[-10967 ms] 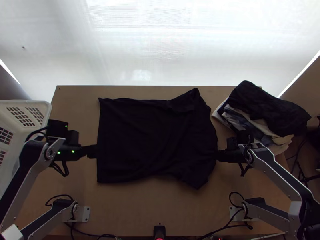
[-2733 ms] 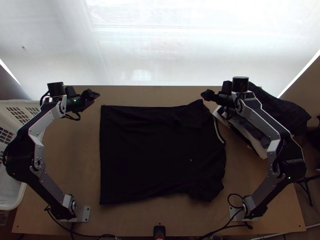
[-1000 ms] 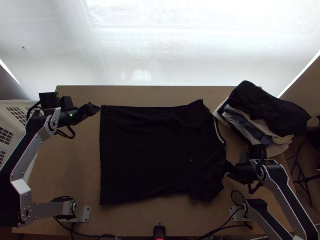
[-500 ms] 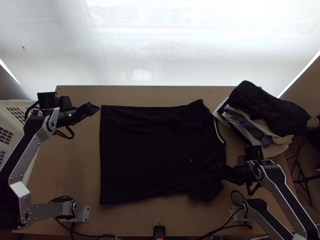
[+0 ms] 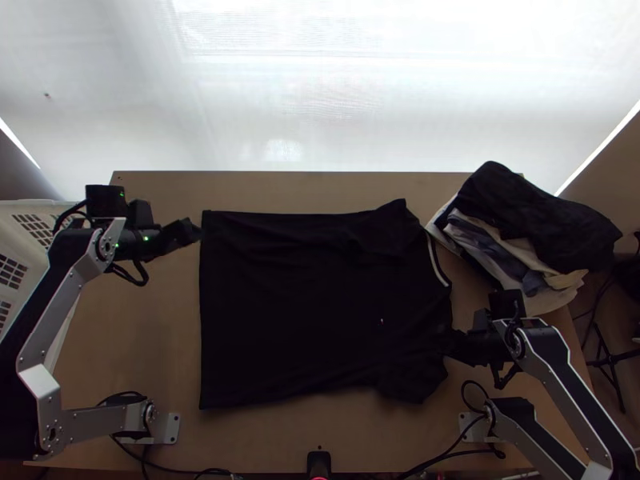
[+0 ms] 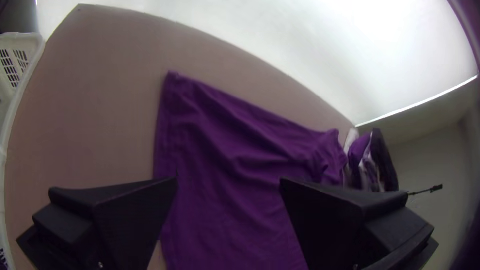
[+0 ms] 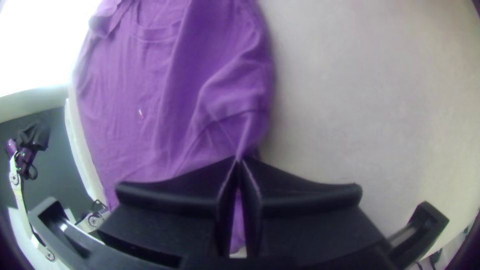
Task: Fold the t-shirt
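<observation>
t-shirt (image 5: 304,304): likely limp; grip hem corner (image 6: 173,82) beyond left jaws | left gripper (image 6: 229,178): wide | right gripper (image 7: 238,159): pinching shoulder cloth (image 7: 244,132)

White screen (image 5: 320,96) is glowing behind the light wooden table (image 5: 320,432). Bright slits (image 5: 600,148) are edging it low on both sides. Pale wall (image 6: 430,155) is rising at right; black stand (image 5: 612,358) is standing on dim floor (image 5: 626,392).
</observation>
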Motion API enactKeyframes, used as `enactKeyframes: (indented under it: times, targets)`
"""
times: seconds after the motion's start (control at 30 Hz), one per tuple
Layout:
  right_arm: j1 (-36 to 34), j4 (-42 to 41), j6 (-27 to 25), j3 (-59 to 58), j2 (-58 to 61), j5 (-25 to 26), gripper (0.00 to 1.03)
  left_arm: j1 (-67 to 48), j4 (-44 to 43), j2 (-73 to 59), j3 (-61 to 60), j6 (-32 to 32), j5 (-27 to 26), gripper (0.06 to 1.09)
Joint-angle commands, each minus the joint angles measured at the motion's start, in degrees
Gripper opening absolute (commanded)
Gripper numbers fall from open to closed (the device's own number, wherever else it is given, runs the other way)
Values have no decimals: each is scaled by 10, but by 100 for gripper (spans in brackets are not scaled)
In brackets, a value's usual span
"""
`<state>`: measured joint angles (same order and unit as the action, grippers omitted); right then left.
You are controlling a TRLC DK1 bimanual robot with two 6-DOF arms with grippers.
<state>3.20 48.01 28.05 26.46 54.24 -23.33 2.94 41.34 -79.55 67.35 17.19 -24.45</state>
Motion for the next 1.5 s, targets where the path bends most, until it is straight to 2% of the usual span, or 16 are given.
enactKeyframes:
  times: [0.0, 0.07, 0.2, 0.33, 0.53, 0.73, 0.87, 1.07, 1.47]
  targets:
    - [-2, -2, 3, 0, -8, 2, 3, -57, 175, 2, -3, -112, 76, 104]
    - [-2, -1, 4, 1, -8, 3, 3, -77, 232, 3, -1, -139, 115, 104]
    - [0, -1, 4, 0, -9, 4, 3, -115, 334, 8, 1, -157, 134, 104]
    - [8, -1, 6, 1, -10, 5, 3, -176, 382, 11, -13, -153, 148, 104]
    - [8, -1, 7, 2, -10, 8, 3, -289, 393, 33, -86, -129, 148, 104]
    - [3, -1, 8, 3, -11, 10, 3, -393, 407, -4, -137, -56, 144, 104]
    - [2, -1, 9, 3, -11, 10, 3, -439, 403, -11, -167, -44, 140, 104]
    - [1, -1, 9, 5, -11, 10, 3, -472, 385, -12, -183, -34, 107, 104]
    - [1, -1, 9, 5, -17, 12, 3, -486, 321, -4, -222, -25, 106, 103]
